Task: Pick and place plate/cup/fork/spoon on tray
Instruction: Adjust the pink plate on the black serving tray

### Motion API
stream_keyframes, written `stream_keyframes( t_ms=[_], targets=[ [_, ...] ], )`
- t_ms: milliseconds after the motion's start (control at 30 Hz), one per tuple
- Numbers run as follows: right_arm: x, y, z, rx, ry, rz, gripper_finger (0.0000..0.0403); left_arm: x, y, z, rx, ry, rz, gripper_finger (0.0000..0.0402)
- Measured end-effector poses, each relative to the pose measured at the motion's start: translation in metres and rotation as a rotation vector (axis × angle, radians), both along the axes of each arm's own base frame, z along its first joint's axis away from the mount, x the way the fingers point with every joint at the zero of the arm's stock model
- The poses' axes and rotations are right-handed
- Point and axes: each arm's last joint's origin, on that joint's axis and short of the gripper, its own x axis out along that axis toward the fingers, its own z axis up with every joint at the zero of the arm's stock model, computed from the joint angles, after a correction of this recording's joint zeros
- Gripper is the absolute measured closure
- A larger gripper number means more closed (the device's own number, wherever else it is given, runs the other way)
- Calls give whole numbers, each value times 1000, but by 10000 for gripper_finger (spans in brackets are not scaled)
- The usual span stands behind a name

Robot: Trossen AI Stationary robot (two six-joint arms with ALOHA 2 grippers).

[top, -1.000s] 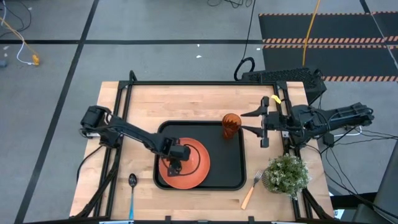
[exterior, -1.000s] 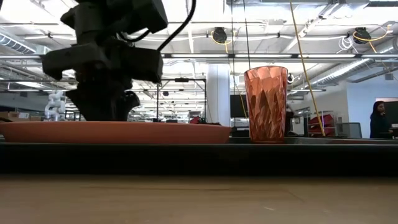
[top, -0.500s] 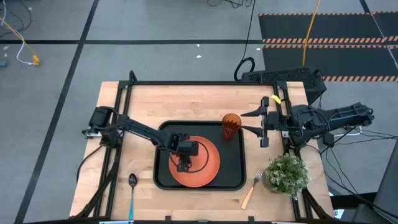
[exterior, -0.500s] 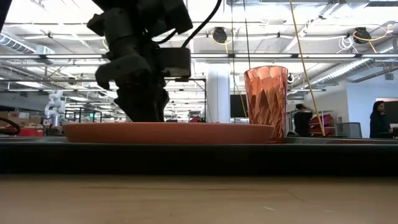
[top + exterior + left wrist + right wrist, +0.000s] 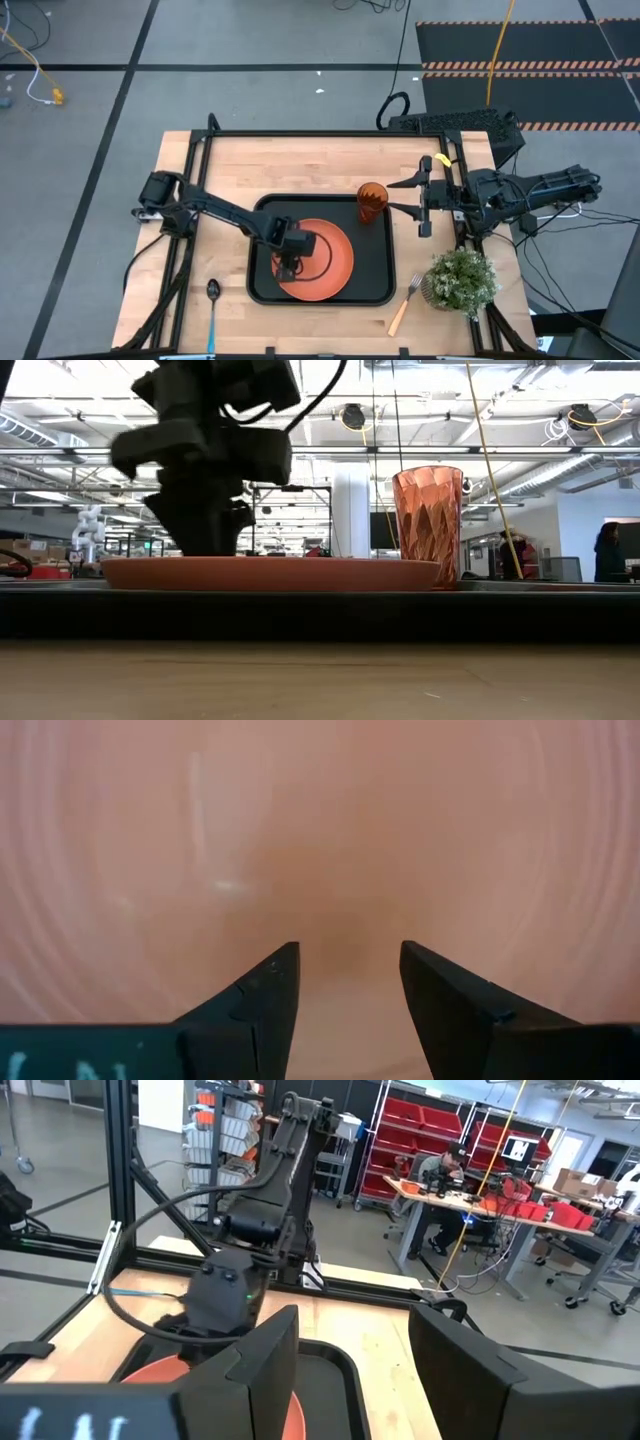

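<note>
**Plate and cup on tray; fork and spoon left on desk**

Roughly half done, judging from the layout. The plate (image 5: 325, 262) lay flat inside the tray (image 5: 375, 290), filling its left and middle part. The cup (image 5: 371, 201) stood upright at the tray's far right corner, just beside the plate rim in the low view, contact unclear.

Left claw (image 5: 290, 262) sat low over the plate's left half, pointing down at it. Its wrist view showed only orange plate surface between the two dark fingers (image 5: 262, 1003), which stood parted with nothing between them. Whether the tips touched the plate could not be told. Looked like a release or positioning step on the plate, as a judgement.

Right claw (image 5: 400, 195) waited over the desk just right of the tray, near the cup, fingers part open, holding nothing.

Still to do: the spoon (image 5: 212, 310) lay on the desk near the front edge, left of the tray, blue handle pointing to the near side. The fork (image 5: 405, 303) lay on the desk right of the tray's near right corner, beside a potted plant (image 5: 460, 278). Neither was on the tray. Spoon likely suits the left arm, fork the right.
</note>
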Motion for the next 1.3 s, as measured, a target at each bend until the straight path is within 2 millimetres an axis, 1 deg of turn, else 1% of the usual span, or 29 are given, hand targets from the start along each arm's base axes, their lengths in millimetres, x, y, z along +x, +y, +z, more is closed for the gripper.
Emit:
stream_keyframes(
  t_ms=[133,333,433,500,633,767,1300],
  targets=[
    [0,0,0,3,-1,0,222,4,-3,0,51,-49,-11,225],
    [0,0,1,8,-8,0,222,12,1,-19,56,-39,1,225],
    [0,0,1,8,-7,0,222,15,2,-33,63,-13,-12,225],
    [0,0,1,8,-7,0,222,18,2,-36,68,-24,-31,225],
    [0,0,0,7,-3,0,222,23,4,-36,66,-83,-42,225],
    [0,0,0,6,-4,0,222,28,11,-35,59,-121,-26,225],
    [0,0,0,2,3,0,222,35,39,-38,115,-157,2,225]
  ],
)
